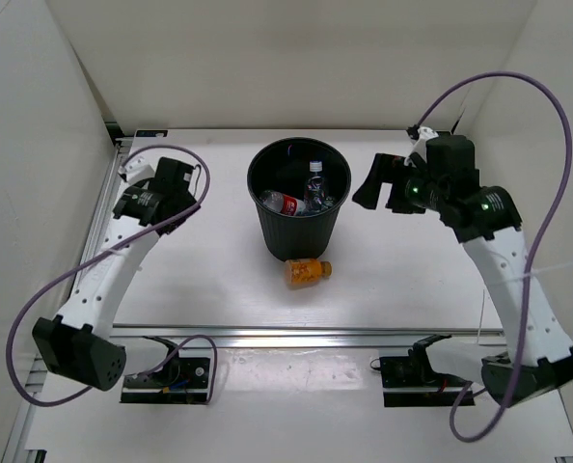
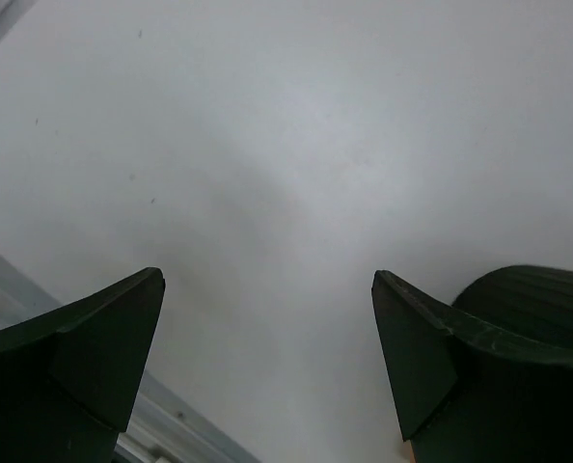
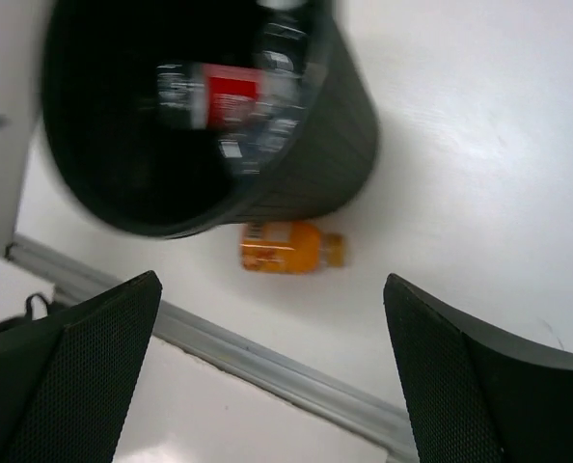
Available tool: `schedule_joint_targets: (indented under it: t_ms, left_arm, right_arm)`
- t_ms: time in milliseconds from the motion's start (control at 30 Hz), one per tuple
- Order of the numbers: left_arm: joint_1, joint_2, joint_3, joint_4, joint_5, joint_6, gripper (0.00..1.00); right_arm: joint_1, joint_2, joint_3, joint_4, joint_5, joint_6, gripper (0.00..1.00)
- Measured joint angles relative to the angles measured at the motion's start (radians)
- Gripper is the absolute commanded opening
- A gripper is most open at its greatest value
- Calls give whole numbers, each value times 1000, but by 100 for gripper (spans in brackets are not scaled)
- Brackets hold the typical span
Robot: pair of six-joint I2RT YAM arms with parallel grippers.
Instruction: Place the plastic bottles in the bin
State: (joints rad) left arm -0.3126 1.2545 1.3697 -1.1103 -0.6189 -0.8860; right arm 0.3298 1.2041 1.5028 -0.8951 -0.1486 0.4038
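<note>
The black ribbed bin [image 1: 299, 236] stands at the table's middle back. Inside it lie clear bottles, one with a red label [image 1: 283, 202] and one with a blue label [image 1: 315, 183]. The stubby orange bottle [image 1: 308, 272] lies on its side on the table right in front of the bin. My right gripper [image 1: 381, 183] is open and empty, held high just right of the bin; its wrist view shows the bin [image 3: 306, 174], the red-label bottle [image 3: 231, 95] and the orange bottle [image 3: 288, 247]. My left gripper [image 1: 176, 207] is open and empty, well left of the bin.
A metal rail [image 1: 306, 336] runs along the table's near edge. White walls enclose the table at left, back and right. A purple cable [image 1: 518, 92] loops above the right arm. The bin's ribbed side [image 2: 547, 299] shows at the right of the left wrist view.
</note>
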Motion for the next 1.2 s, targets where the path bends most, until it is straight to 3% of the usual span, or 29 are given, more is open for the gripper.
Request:
schedule_joint_targets:
  t_ms: [167,233,333,467,600,933,1200]
  left_arm:
    - [30,-16,-115,-43,71,-29,100]
    - [55,-48,-129,-49,83,-29,100]
    - [97,-96,-137,-48,87,-28,100]
    - [116,-140,-170,-44,90,-26,100]
    - [121,-185,-228,-41,100,-18,100]
    - [121,-217,-283,-41,108,11,100]
    - [121,-218,-278,-43,117,46,100]
  right_arm:
    - [234,-32,92,60,43,-126,100]
    - [397,-86,-32,187,78,-231,100]
    - [595,-158,-251,233,113,-393,100]
    - [744,-103,-402,263,237,-543,100]
    - [861,-15,-582,441,394,-660,100]
    - [879,237,-685,824,538,-790,100]
    - [811,344,-714,906,583,-790,100]
